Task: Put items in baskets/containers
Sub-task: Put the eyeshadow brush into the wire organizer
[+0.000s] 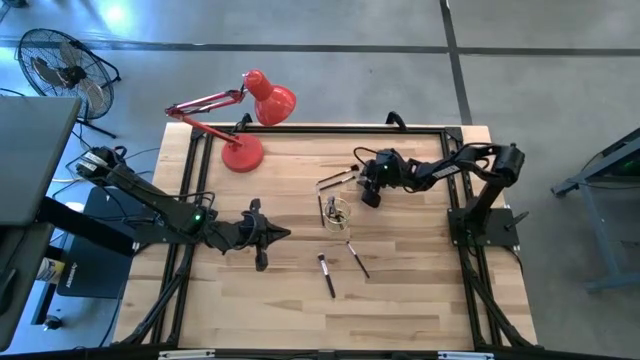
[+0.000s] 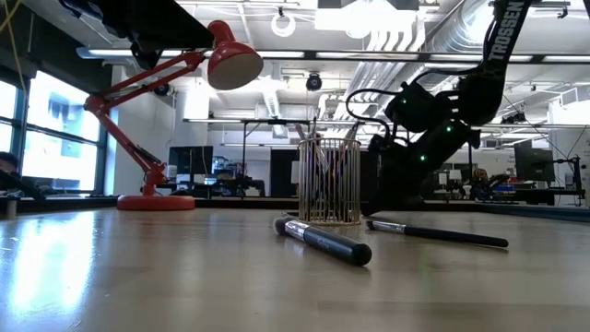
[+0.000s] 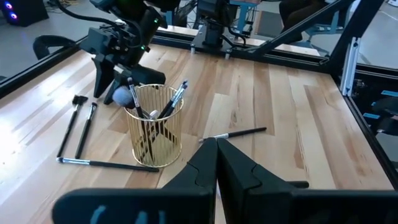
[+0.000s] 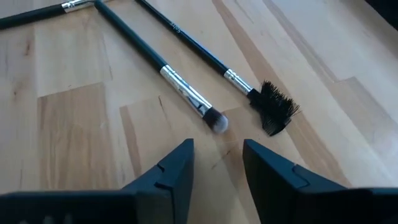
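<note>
Two brushes [image 4: 186, 92] lie just ahead of the right pincer [image 4: 217, 165], fingers apart, beside the wire cup [image 1: 337, 211]; left pincer [image 3: 216, 163] shut.

You're in an open industrial lab or workshop: the wooden table [image 1: 300, 300] sits on a bare, seamed concrete floor [image 1: 540, 60], with a floor fan [image 1: 62, 68] at ten o'clock from it. Level across the tabletop you see exposed white ducts [image 2: 406, 37] and strip lights overhead, desks with monitors [image 2: 530, 161] behind, and a tall window [image 2: 37, 148] at nine o'clock. A red desk lamp [image 1: 245, 115] stands at eleven o'clock on the table
</note>
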{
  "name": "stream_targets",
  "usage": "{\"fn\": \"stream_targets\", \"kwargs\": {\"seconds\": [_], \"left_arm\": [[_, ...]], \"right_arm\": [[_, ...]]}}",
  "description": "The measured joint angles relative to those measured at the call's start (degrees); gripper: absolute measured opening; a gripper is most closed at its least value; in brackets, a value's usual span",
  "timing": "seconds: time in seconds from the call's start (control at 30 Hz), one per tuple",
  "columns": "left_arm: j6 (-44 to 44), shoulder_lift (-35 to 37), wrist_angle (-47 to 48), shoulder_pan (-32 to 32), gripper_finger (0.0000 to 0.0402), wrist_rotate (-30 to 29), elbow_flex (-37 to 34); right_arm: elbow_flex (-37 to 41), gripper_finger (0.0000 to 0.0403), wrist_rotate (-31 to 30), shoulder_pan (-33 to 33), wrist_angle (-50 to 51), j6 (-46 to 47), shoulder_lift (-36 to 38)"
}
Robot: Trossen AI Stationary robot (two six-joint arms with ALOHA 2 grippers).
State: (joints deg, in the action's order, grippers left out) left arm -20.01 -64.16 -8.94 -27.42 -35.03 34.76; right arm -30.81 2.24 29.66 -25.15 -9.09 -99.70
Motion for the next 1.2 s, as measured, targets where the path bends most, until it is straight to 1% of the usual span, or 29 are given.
{"fn": "stream_targets", "kwargs": {"seconds": [0.1,0.23,0.37,0.5,0.6,0.8,0.93,1.1,1.2], "left_arm": [[0.0,0.0,0.0,0.0,0.0001,0.0,0.0],[0.0,0.0,0.0,0.0,0.0001,0.0,0.0],[0.0,0.0,0.0,0.0,0.0001,0.0,0.0],[0.0,0.0,0.0,0.0,0.0001,0.0,0.0],[0.0,0.0,0.0,0.0,0.0001,0.1,0.0],[0.0,0.0,0.0,0.0,0.0001,0.1,0.0],[0.0,0.0,0.0,0.0,0.0001,0.2,0.0],[0.0,0.0,-0.1,0.0,0.0001,0.2,0.0],[0.2,0.0,-0.6,0.0,0.0001,0.2,0.0]], "right_arm": [[0.0,0.0147,0.2,0.0,-2.5,-0.3,-0.9],[-0.1,0.0153,3.6,0.2,-7.1,-0.1,-3.5],[-0.1,0.0146,3.1,0.1,-10.1,0.0,-6.2],[-0.2,0.0135,4.7,0.1,-11.6,-0.1,-7.6],[-0.3,0.0114,5.2,0.1,-10.6,-0.1,-7.6],[-0.3,0.0045,5.8,-0.1,-9.6,0.0,-7.5],[-0.4,0.0008,5.6,-0.1,-6.7,1.9,-6.1],[-0.5,0.0004,5.3,-0.5,1.8,5.1,-2.5],[-0.4,0.0003,4.6,-1.9,6.7,5.5,0.1]]}}
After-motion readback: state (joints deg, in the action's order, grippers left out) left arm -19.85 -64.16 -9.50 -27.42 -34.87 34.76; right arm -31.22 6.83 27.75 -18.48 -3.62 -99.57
